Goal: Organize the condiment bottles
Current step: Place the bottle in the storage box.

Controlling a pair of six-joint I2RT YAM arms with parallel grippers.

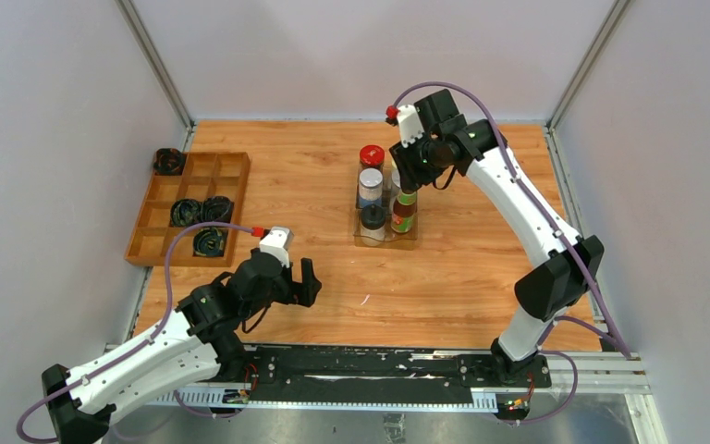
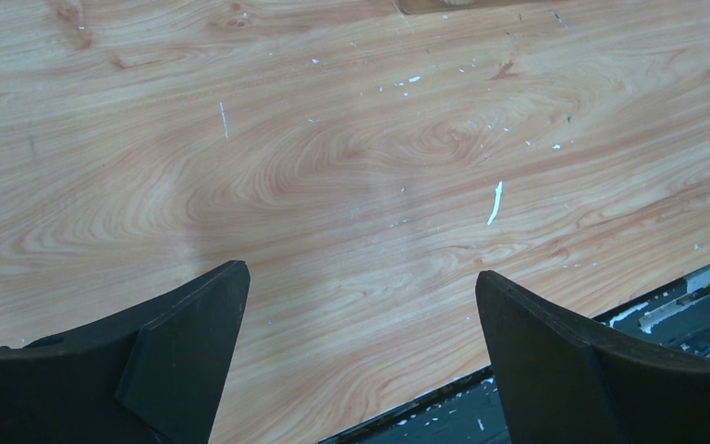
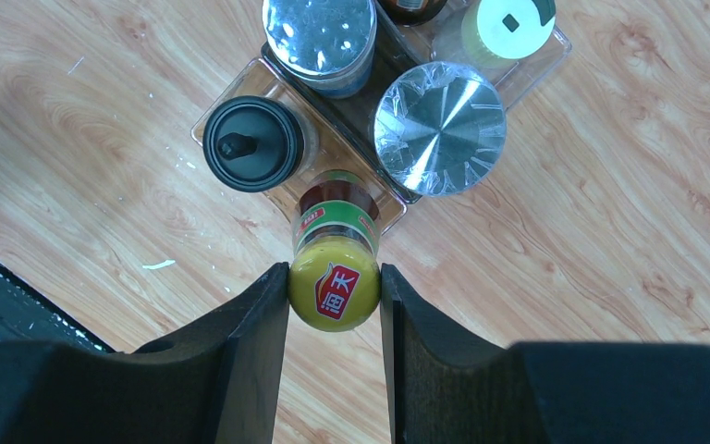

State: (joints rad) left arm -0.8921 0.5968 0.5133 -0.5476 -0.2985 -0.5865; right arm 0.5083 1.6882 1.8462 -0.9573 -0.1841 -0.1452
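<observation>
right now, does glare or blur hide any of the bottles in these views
Right wrist: glare streaks the silver-lidded jar, but the yellow-capped sauce bottle between the right fingers reads sharp. Left wrist: only wood table, left fingers dark. Top external: even light, condiment bottles small but clear.

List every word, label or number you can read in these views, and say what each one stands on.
"海天": white characters on a red patch, on the yellow cap of the brown sauce bottle, right wrist view.
Small red tag on that bottle's neck: too small to read.
Label on the blue-labelled jar, top view: too blurred to read.
No other text can be read.
</observation>
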